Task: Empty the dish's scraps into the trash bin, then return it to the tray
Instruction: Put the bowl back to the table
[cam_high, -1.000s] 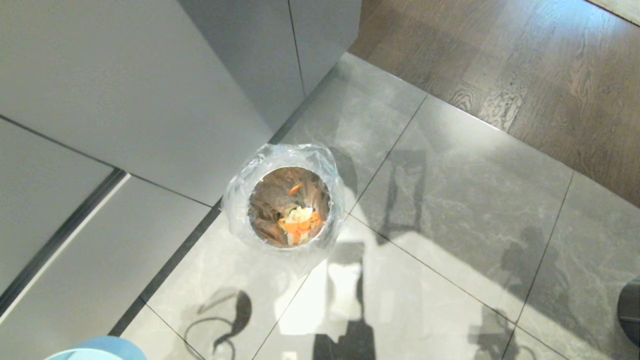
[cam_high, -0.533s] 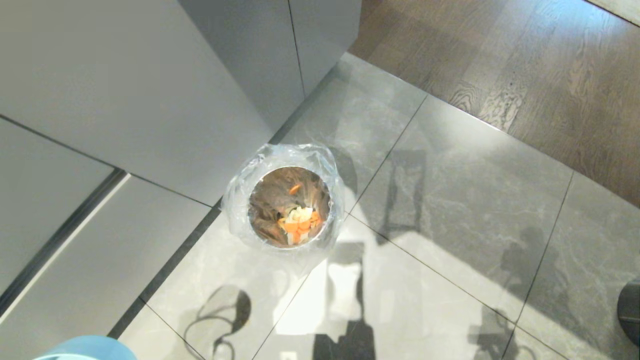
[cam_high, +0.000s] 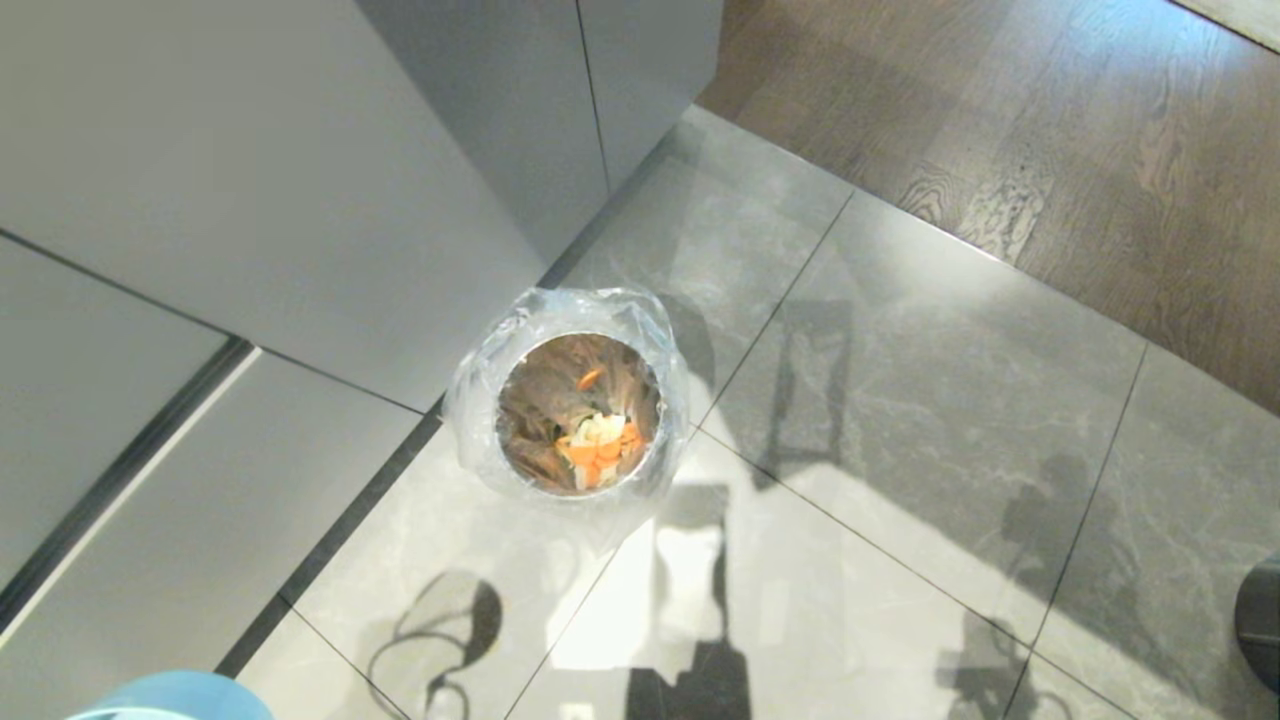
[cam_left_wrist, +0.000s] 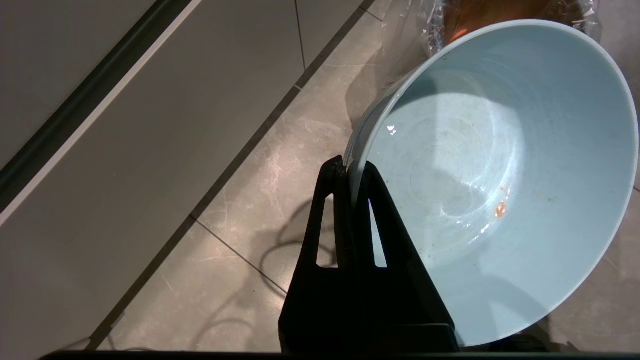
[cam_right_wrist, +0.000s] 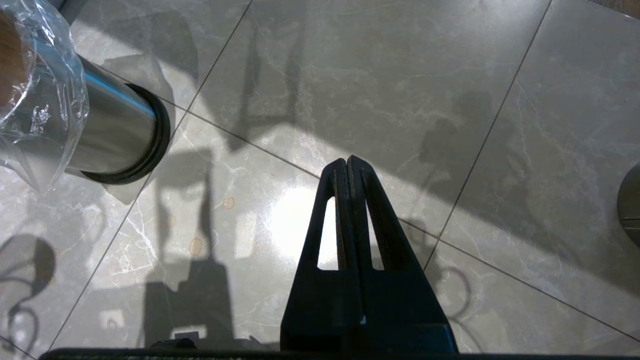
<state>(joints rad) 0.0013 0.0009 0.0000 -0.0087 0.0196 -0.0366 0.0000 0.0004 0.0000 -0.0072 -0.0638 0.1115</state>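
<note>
Head camera looks down on the trash bin (cam_high: 575, 410); both wrist cameras glimpse it close by.

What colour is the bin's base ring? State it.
Black, on the steel trash bin's base ring; the right wrist view shows it best.

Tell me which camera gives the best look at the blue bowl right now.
The left wrist view: the pale blue bowl fills much of it, tilted, its inside nearly empty bar a few orange specks, the left pincer shut on its rim. The head view catches only a sliver of it at the bottom edge. The right wrist view shows none of it.
</note>
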